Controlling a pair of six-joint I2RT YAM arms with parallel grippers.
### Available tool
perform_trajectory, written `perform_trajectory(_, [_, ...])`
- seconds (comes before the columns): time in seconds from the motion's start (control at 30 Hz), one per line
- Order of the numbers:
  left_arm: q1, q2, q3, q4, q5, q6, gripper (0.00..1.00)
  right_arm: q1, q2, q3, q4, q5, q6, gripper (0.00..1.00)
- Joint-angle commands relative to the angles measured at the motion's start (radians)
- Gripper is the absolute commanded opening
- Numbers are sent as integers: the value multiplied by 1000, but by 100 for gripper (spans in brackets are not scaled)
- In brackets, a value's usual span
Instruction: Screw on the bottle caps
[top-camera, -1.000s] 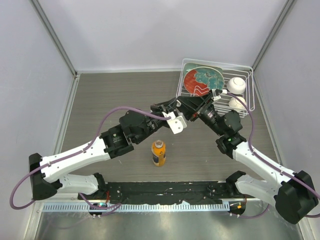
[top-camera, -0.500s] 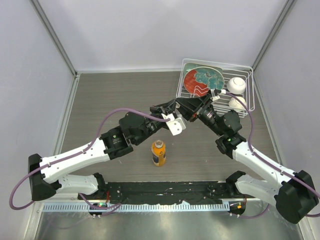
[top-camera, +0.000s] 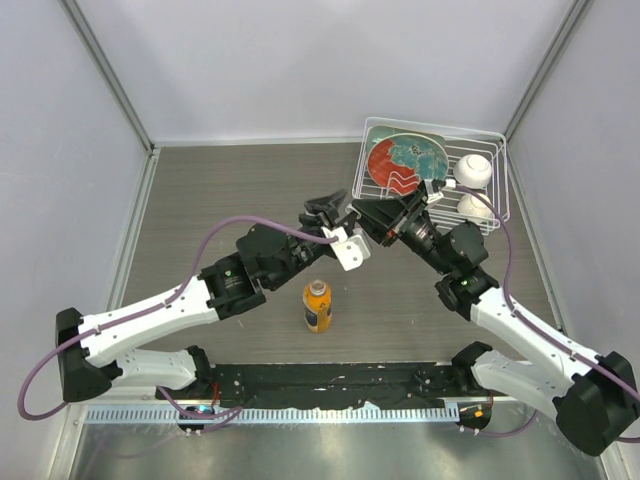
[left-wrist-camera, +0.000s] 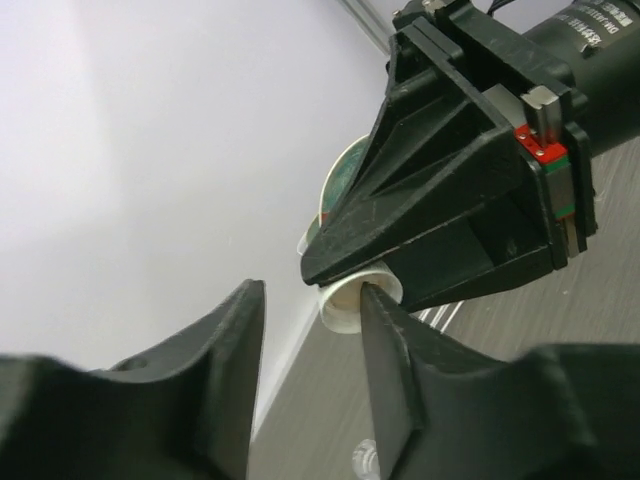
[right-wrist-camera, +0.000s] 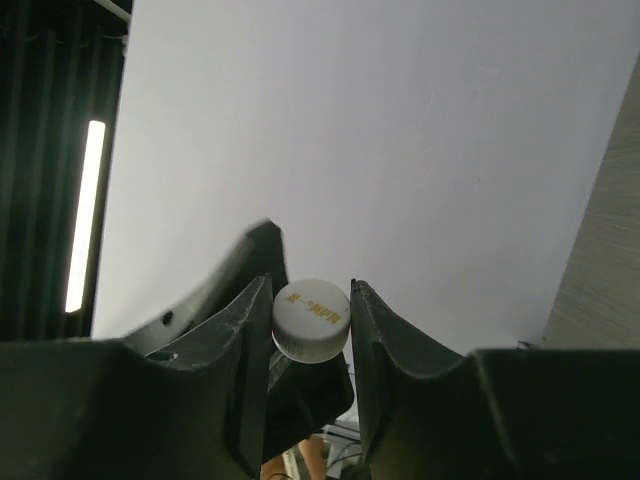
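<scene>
A white bottle cap (right-wrist-camera: 311, 320) with yellow print sits between the fingers of my right gripper (right-wrist-camera: 310, 286), which is shut on it. In the left wrist view the same cap (left-wrist-camera: 347, 304) shows open side toward me at the right gripper's tips. My left gripper (left-wrist-camera: 312, 300) is open, and its right finger (left-wrist-camera: 385, 345) overlaps the cap's edge. Both grippers meet tip to tip above the table, left gripper (top-camera: 330, 209) and right gripper (top-camera: 361, 212). The orange bottle (top-camera: 318, 305) stands upright and uncapped in front of them. The clear bottle's top shows at the bottom of the left wrist view.
A white wire basket (top-camera: 500, 150) at the back right holds a red-and-teal plate (top-camera: 400, 160) and two white bowls or cups. Grey walls close in the table on three sides. The clear bottle's small round top shows below the left gripper.
Both grippers have stayed nearly in place, tip to tip. The left fingers look spread a little wider than before.
</scene>
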Motion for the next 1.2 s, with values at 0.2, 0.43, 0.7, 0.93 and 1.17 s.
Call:
perform_trajectory(0.2, [73,-61,225,-270,47,-152,94,10,-146,133,-443,71,-316,4])
perform_trajectory(0.43, [186,-23,535,-1038,424,-446,100,10,-178,280,-771,201,-572,4])
perform_trajectory(0.7, [205,-154,294,-1118,669,-687,100,10,-215,429,-1002,345,-779,4])
perform_trajectory(0.93, [205,-185,86,-940,663,-735,100,9,-222,461,-1049,348,-795,4])
perform_trajectory(1.17, [205,-150,10,-808,606,-755,100,10,-278,443,-1049,359,-798,5])
